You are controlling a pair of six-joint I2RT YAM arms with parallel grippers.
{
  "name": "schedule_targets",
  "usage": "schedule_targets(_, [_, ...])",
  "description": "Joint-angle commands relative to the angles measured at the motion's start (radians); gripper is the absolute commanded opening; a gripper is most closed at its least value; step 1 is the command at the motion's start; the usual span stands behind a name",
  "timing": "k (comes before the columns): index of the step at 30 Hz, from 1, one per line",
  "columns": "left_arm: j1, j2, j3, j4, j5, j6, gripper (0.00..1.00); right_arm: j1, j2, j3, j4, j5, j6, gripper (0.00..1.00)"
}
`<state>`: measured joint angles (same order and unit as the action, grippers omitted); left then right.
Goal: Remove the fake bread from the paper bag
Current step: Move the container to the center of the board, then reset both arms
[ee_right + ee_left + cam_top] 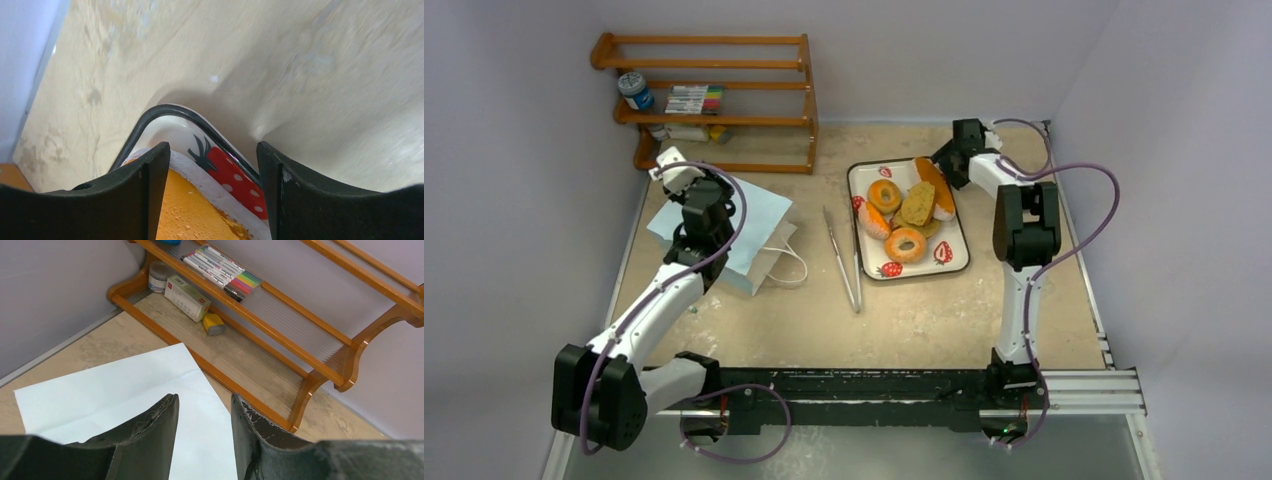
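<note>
Baguette [190, 215] lies below the spread right gripper [212, 150]; left gripper [204, 400] hangs spread above the paper bag [100, 385]

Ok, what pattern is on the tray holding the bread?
White tray with red strawberries and a dark rim; best seen in the top external view.

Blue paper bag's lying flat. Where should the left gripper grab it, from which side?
Probably the mouth end of the pale blue paper bag, by the white cord handles, approaching from the side facing the white strawberry-patterned tray. It lies flat; only the cords loop past its edge.
</note>
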<state>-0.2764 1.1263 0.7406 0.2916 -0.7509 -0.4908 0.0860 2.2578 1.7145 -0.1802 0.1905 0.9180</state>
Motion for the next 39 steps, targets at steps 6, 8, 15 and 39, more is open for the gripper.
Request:
schedule_targets(6, [-0.004, -0.097, -0.035, -0.012, -0.009, -0.039, 0.42, 0.14, -0.056, -0.089, -0.152, 0.004, 0.169, 0.67])
schedule_targets(8, [-0.004, -0.109, -0.04, -0.019, -0.011, -0.04, 0.42, 0.166, -0.069, -0.091, -0.167, 0.03, 0.2, 0.67])
schedule_targets(15, [-0.004, -0.14, -0.047, -0.045, -0.019, -0.055, 0.42, 0.213, -0.109, -0.105, -0.216, 0.056, 0.257, 0.68])
schedule_targets(39, [0.022, 0.004, -0.032, -0.008, 0.041, 0.065, 0.43, -0.018, -0.463, -0.265, 0.021, 0.252, -0.425, 0.88])
